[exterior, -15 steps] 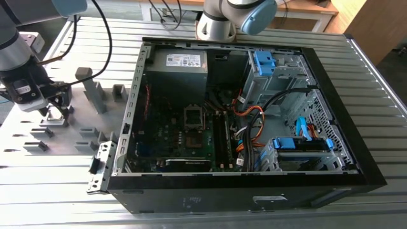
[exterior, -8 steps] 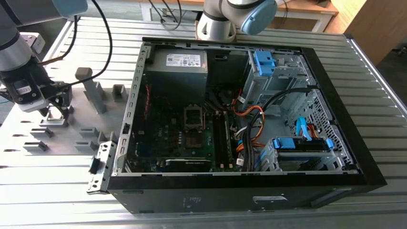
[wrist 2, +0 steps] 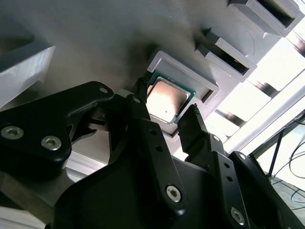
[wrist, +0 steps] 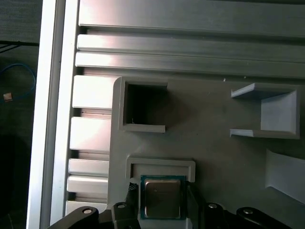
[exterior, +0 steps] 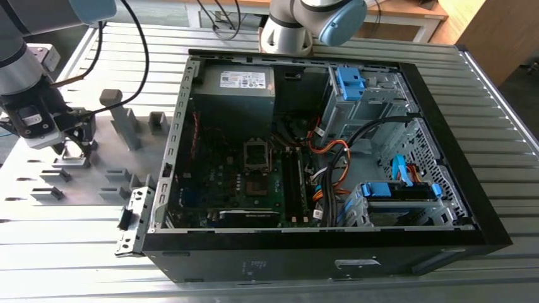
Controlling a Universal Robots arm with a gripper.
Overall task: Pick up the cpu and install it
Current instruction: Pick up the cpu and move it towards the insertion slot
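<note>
**A:** How far along was the work at this moment?

**B:** Only at the beginning, I think. The cpu (wrist 2: 167, 100) (wrist: 162, 198) lay flat in its grey holder (wrist 2: 190, 71), with the silvery top up, in both wrist views. This holder was part of a grey plate (exterior: 93, 186) on the surface (exterior: 67, 252), at the exterior view's left, outside the case (exterior: 471, 189).

**A:** And the pincer?

**B:** The pincer (exterior: 77, 148) was low over that plate, directly at the cpu. It was partly spread, not yet pinching the chip.

**A:** Was the cpu lifted, then?

**B:** I saw no sign of that. It seemed to sit inside the walls of the holder.

**A:** What about the place for it?

**B:** The socket (exterior: 257, 153) was on the board in the middle of the open case, well apart from the pincer. I could see no chip in it. It was too small for me to say how its bracket stood.

**A:** So what was done, and what was left?

**B:** In my judgement, only the approach to the cpu was done. The lifting, the way over to the case and the seating in the socket were all left.
</note>
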